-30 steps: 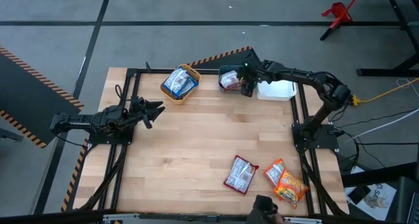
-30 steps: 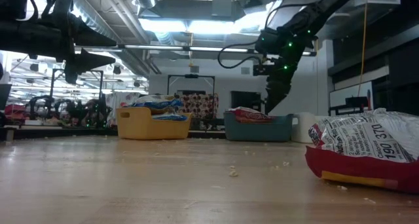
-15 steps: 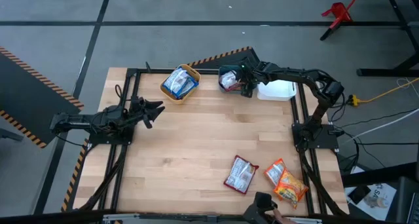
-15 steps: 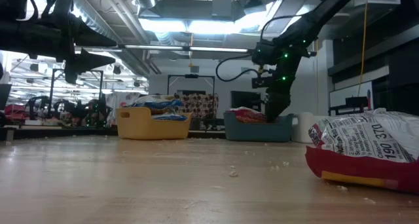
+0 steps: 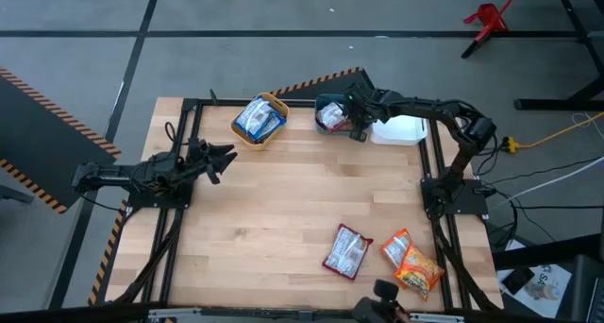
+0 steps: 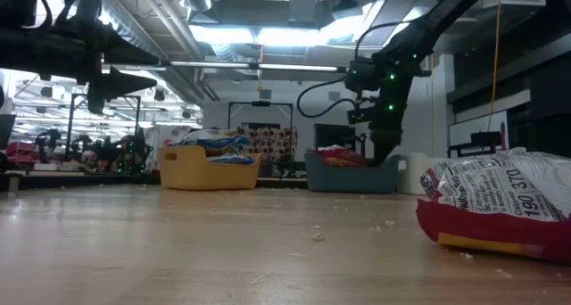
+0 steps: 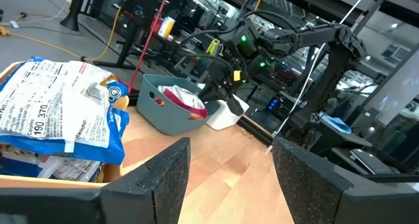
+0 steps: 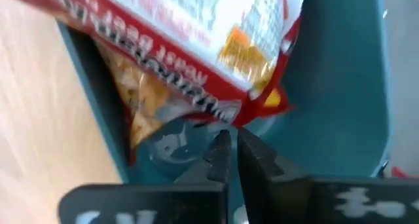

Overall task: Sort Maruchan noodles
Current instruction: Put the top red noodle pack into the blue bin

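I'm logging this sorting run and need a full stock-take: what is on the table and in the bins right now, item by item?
Wooden table: one, light wood, under everything.
Yellow bin: one, far edge left of centre, holding blue-and-white packets; exact count unclear.
Teal bin: one, far edge centre, holding a dark red packet.
White bin: one, right of the teal bin; looks empty.
Dark red packet on the table: one, near edge.
Orange-yellow packets: two, it seems, near right corner, touching.
Left gripper: dark, open, over the left edge, waiting.
Right gripper: dark, shut, empty, inside the teal bin by the red packet.
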`<control>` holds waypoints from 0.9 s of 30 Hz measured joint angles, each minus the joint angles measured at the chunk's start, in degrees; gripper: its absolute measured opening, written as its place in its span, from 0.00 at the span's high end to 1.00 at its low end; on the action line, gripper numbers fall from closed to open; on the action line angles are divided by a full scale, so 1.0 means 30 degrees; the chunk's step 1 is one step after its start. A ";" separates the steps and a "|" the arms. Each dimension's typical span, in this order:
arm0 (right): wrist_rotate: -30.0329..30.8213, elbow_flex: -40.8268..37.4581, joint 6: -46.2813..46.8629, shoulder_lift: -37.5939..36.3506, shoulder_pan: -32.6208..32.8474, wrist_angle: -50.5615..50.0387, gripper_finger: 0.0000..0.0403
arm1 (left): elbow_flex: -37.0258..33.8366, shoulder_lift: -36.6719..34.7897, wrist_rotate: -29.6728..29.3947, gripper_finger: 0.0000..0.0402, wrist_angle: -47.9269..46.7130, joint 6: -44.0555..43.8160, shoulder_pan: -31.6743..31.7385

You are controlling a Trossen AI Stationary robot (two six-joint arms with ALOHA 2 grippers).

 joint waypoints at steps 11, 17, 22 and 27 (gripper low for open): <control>-0.2894 0.0007 0.1208 -0.0973 0.1617 -0.2877 1.00 | 0.0000 -0.0001 0.0049 0.47 0.0000 0.0015 -0.0001; -0.3270 0.0015 -0.0125 -0.1193 0.3774 -0.0494 1.00 | 0.0000 -0.0002 0.0080 0.47 0.0000 0.0015 -0.0005; -0.1934 0.0015 -0.0840 -0.1193 0.4419 0.0971 1.00 | 0.0000 -0.0006 0.0099 0.47 0.0000 0.0011 -0.0005; -0.2135 0.0022 -0.0843 -0.0959 0.4354 0.2239 1.00 | 0.0000 -0.0005 0.0066 0.47 0.0000 0.0008 0.0003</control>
